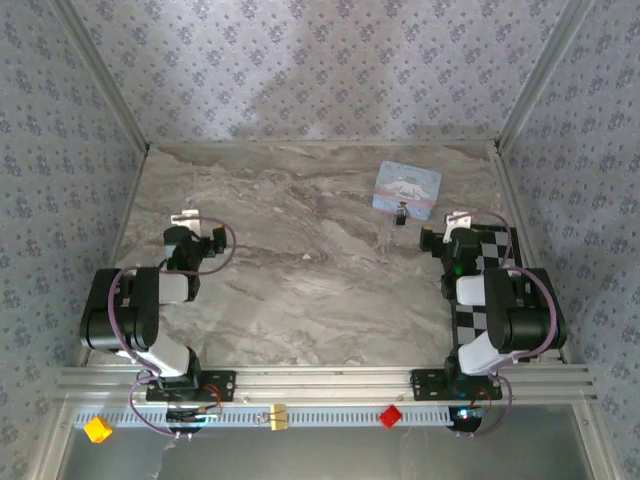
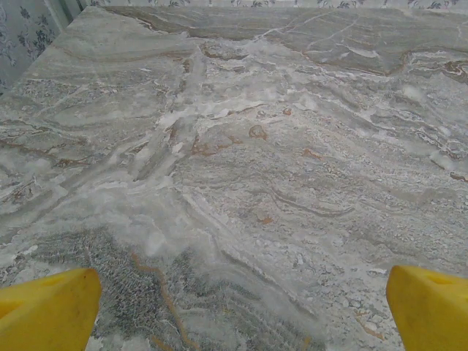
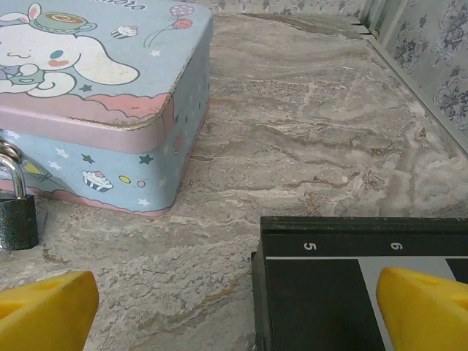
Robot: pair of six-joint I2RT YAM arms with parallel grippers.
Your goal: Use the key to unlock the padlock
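Observation:
A tiny dark padlock (image 3: 16,218) hangs at the front of a pale blue cartoon-printed tin (image 3: 102,95), its shackle through the tin's clasp. From above, the padlock (image 1: 399,214) is a dark speck at the near edge of the tin (image 1: 406,188). The key is out of view. My right gripper (image 3: 234,322) is open, its yellow fingertips (image 3: 424,307) wide apart, with the tin and padlock ahead to its left. It sits just right of the tin (image 1: 458,220). My left gripper (image 2: 238,322) is open over bare marble, far from the tin, at the table's left (image 1: 185,217).
A black-and-white checkerboard plate (image 3: 351,285) lies right under my right gripper, along the table's right edge (image 1: 490,270). Patterned walls and aluminium rails (image 1: 520,100) enclose the marble table (image 1: 300,260) on three sides.

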